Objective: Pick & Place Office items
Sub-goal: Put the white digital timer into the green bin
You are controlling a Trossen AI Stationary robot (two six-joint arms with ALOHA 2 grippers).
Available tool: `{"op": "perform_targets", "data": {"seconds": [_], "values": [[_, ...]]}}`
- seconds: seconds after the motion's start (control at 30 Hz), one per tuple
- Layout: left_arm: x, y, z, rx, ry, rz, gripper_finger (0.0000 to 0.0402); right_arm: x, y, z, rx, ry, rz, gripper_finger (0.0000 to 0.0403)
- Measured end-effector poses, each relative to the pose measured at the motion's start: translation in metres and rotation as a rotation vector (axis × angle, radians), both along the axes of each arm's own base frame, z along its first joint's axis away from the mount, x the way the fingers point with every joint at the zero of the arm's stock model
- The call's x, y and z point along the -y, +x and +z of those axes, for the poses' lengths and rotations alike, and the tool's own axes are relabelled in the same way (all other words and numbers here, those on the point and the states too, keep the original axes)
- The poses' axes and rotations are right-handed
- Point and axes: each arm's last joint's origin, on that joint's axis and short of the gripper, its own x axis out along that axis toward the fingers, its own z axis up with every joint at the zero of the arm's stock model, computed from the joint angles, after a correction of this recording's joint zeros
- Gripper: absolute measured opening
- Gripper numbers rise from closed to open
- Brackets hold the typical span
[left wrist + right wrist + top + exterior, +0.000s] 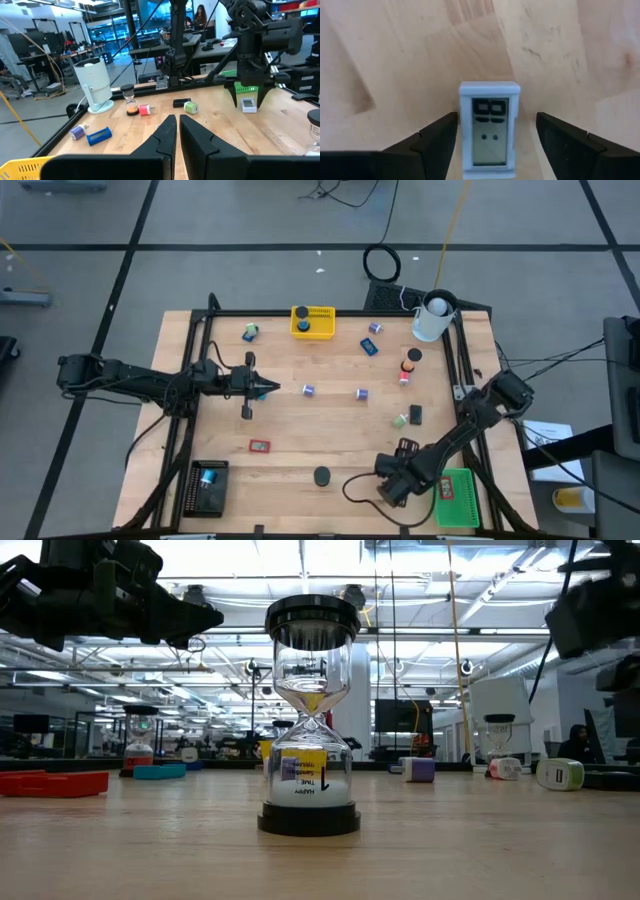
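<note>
The office items lie scattered over the wooden table (300, 420): purple blocks (308, 389), a blue block (369, 347), a red item (259, 445) and a black-capped hourglass (320, 476). My right gripper (495, 125) points down near the table's front right, open. Its fingers stand on either side of a small white block with a screen (489, 130), which lies flat on the table, and they do not touch it. The left wrist view shows that block (248, 105) between those fingers. My left gripper (177, 117) hovers level over the table's left side, shut and empty.
A green tray (455, 498) sits just right of my right gripper. A black tray (208, 485) holding a blue item is at the front left, and a yellow tray (312, 320) is at the far edge. A white cup (432, 318) stands at the far right. The hourglass (310, 720) stands near the front edge.
</note>
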Motion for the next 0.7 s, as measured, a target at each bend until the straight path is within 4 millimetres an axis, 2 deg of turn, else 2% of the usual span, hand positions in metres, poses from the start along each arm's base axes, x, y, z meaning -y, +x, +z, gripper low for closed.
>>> {"op": "perform_targets", "data": {"seconds": [0.17, 0.4, 0.57, 0.7], "values": [[0.0, 0.0, 0.0, -0.001, 0.0, 0.0, 0.0031, 0.002, 0.002, -0.002, -0.023, 0.015, 0.011, 0.0233], [0.0, 0.0, 0.0, -0.001, 0.0, -0.001, 0.0031, 0.002, 0.003, -0.002, -0.045, 0.056, 0.055, 0.0139], [0.0, 0.0, 0.0, 0.0, -0.001, 0.0, 0.0031, 0.003, 0.001, 0.003, -0.042, 0.069, 0.069, 0.0135], [0.0, 0.0, 0.0, 0.0, -0.002, 0.0, 0.0031, 0.004, -0.003, 0.018, -0.039, 0.131, 0.059, 0.0146]]}}
